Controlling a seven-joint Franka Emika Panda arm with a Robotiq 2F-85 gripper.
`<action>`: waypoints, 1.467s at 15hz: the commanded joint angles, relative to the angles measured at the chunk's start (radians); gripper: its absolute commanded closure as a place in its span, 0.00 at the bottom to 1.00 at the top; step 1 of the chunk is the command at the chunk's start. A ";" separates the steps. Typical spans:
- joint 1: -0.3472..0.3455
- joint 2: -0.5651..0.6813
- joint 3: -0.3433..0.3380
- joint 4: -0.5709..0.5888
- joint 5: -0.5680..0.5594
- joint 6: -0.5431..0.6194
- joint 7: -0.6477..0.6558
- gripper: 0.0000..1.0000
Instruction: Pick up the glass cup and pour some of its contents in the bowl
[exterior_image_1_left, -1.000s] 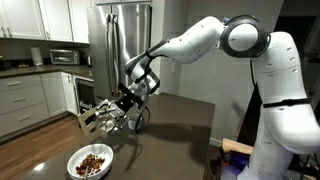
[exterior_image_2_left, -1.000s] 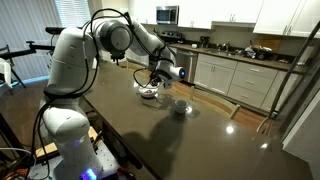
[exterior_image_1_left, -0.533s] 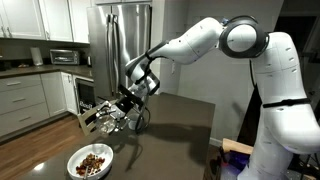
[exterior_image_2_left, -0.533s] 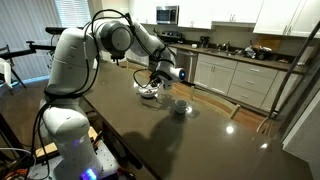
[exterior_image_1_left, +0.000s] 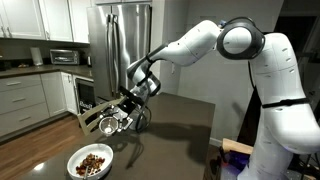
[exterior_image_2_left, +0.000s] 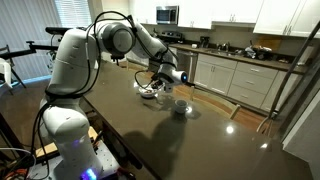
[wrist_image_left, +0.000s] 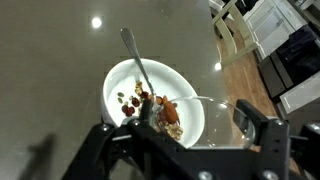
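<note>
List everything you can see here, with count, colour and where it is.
bowl: one, white, on the table under the gripper
brown pieces: many, brown, in the bowl
utensil: one, metal, in the bowl
white cup: one, white, on the table near the bowl
glass cup: one, clear, held over the bowl
table: one, dark, glossy
fridge: one, steel, background
arm: one, white, reaching over the table
gripper: one, black, shut on the glass cup

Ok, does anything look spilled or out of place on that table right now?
Nothing stands out. The glass cup is tipped in the gripper above the bowl, which suits pouring. The brown pieces lie inside the bowl with a spoon resting in it, and the wrist view shows none on the table around it.
</note>
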 joint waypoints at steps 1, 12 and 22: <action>-0.034 -0.008 -0.009 0.005 -0.019 -0.043 0.062 0.41; -0.082 -0.039 -0.044 -0.017 0.001 -0.021 0.073 0.41; -0.116 -0.074 -0.082 -0.039 0.026 0.001 0.061 0.41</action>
